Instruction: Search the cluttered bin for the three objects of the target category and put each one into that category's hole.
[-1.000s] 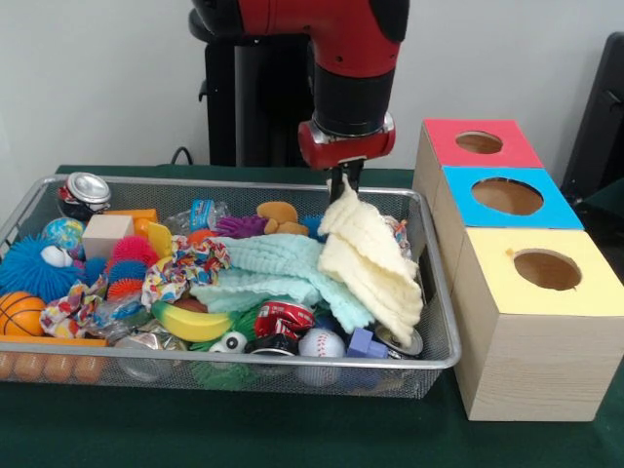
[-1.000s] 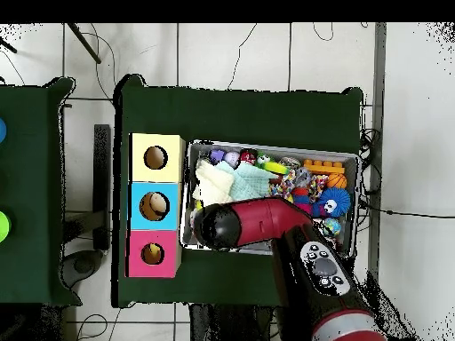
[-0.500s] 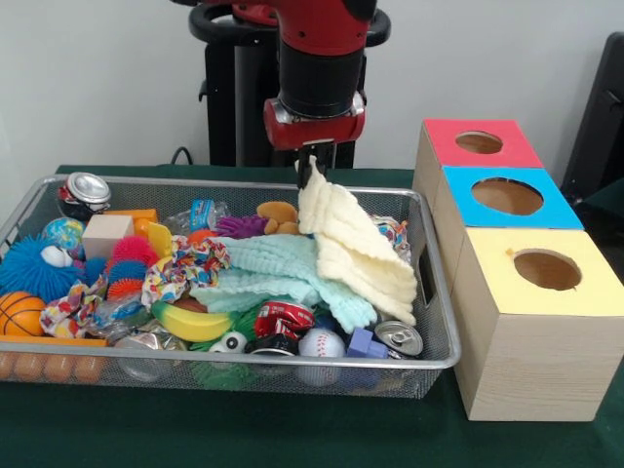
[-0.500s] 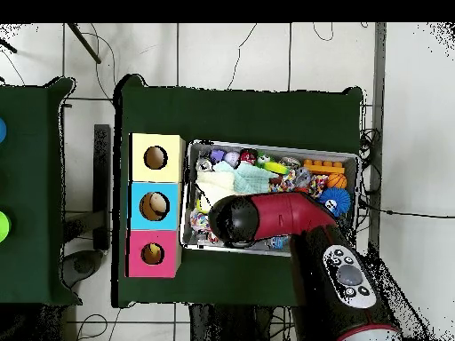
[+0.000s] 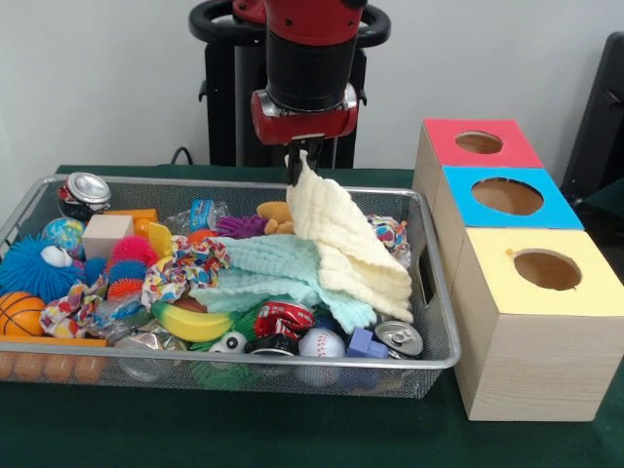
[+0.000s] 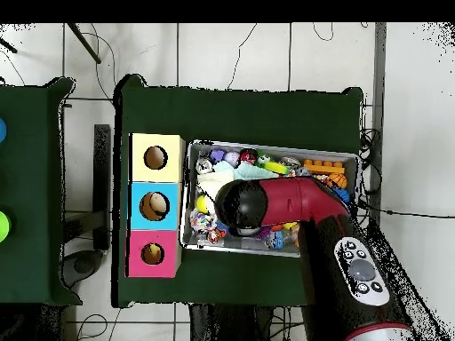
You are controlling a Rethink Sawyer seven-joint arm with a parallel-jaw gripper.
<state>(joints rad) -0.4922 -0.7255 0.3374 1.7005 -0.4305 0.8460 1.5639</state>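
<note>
The wire mesh bin [image 5: 244, 363] is full of mixed toys, cans and cloths; it also shows in the overhead view [image 6: 267, 252]. My gripper [image 5: 297, 168] hangs over the bin's far middle, shut on the top corner of a pale yellow cloth [image 5: 346, 239]. The cloth is lifted at that corner and drapes down over a mint green cloth [image 5: 273, 268]. The red-topped box's round hole [image 5: 479, 142] is at the far right, apart from the gripper; it also shows in the overhead view [image 6: 153, 254]. In the overhead view the arm [image 6: 267, 206] hides the gripper.
The blue-topped box [image 5: 507, 197] and the yellow-topped box [image 5: 546, 270] stand in line with the red one, right of the bin. The bin holds cans [image 5: 398, 338], a baseball [image 5: 322, 343], a banana [image 5: 190, 322], a blue spiky ball [image 5: 34, 268] and a small basketball [image 5: 19, 312].
The gripper has moved toward the picture's left in the front view and risen slightly, drawing the yellow cloth's corner along. More of the can at the bin's front right shows.
</note>
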